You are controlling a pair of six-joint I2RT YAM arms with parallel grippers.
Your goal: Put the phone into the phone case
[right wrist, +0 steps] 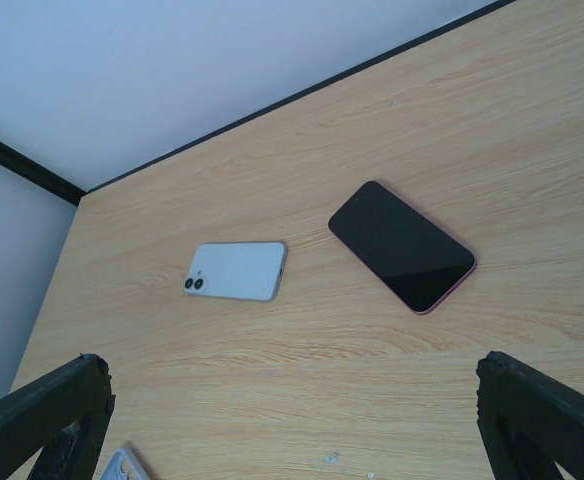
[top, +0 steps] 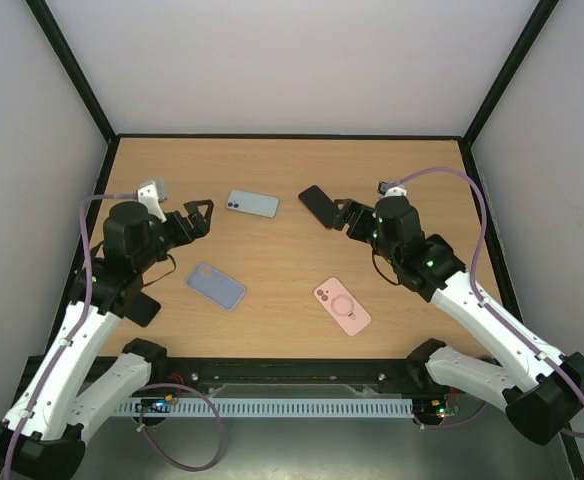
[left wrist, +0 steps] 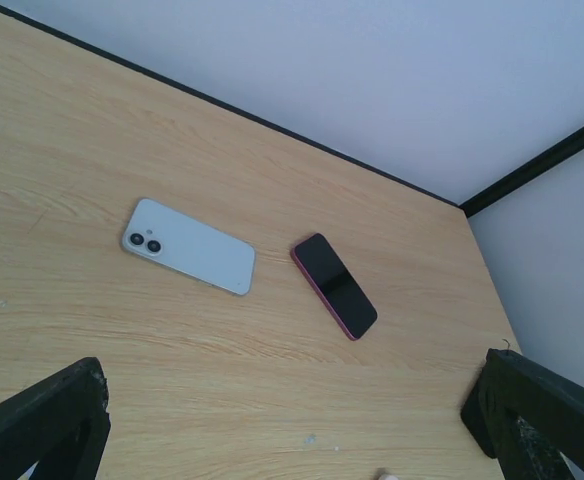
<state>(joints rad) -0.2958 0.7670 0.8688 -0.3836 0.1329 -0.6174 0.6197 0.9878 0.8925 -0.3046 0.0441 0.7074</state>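
Observation:
Two phones lie at the back of the table. A pale blue phone [top: 252, 203] [left wrist: 189, 246] [right wrist: 236, 271] is face down, its twin lenses showing. A pink-edged phone [top: 319, 205] [left wrist: 335, 286] [right wrist: 402, 246] lies with its dark screen up. Nearer the arms sit a lavender-blue phone case [top: 215, 285] and a pink phone case [top: 342, 305] with a ring on its back. My left gripper [top: 199, 220] [left wrist: 290, 400] hovers open left of the blue phone. My right gripper [top: 341, 217] [right wrist: 290, 400] is open well above the table, near the pink-edged phone. Neither holds anything.
The wooden table [top: 282, 260] is bounded by black frame rails and pale walls on three sides. A corner of the lavender-blue case [right wrist: 127, 466] shows at the bottom of the right wrist view. Cables loop off both arms.

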